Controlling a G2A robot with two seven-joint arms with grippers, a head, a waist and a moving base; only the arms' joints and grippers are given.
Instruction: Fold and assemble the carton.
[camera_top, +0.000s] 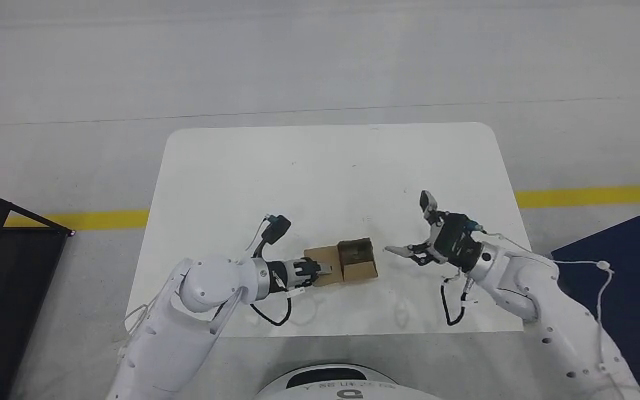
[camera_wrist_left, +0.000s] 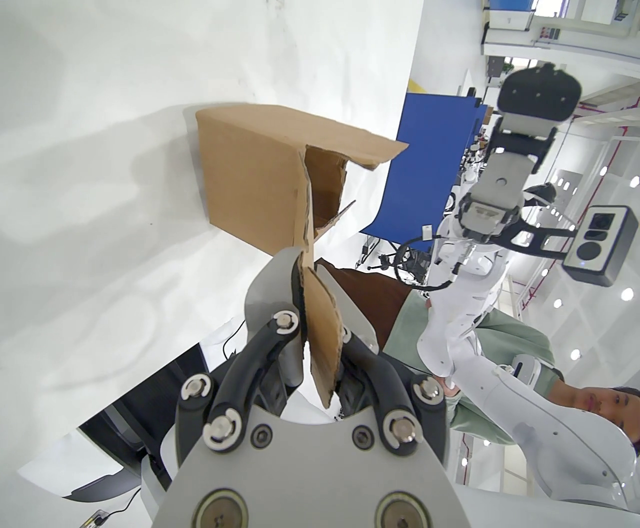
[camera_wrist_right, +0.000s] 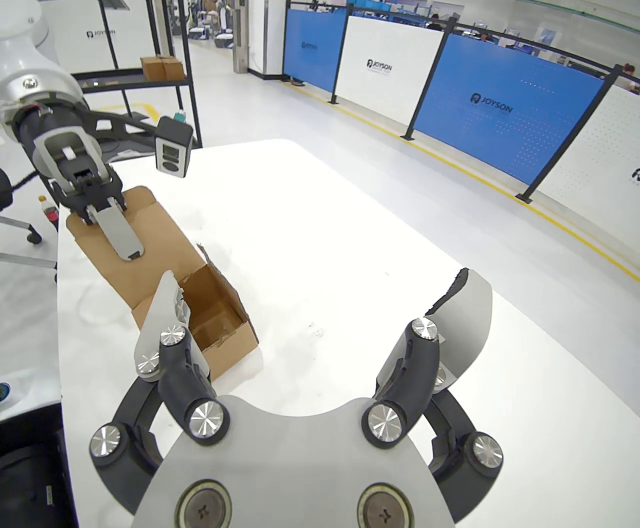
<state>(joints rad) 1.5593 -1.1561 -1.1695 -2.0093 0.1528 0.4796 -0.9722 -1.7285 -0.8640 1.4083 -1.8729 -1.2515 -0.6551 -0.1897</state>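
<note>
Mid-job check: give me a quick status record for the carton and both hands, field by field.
carton: partly assembled, box section open, resting on the table near its front edge
flap: unfolded, sticking out from the box section
left hand: shut on the flap
right hand: open, on the carton's other side, not touching it

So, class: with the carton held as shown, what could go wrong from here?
1. The left tool pinches only one thin flap; pulling might tear or crease it.
2. The right tool is open and apart from the carton, so, unsupported on that side, it may slide or collapse.
</note>
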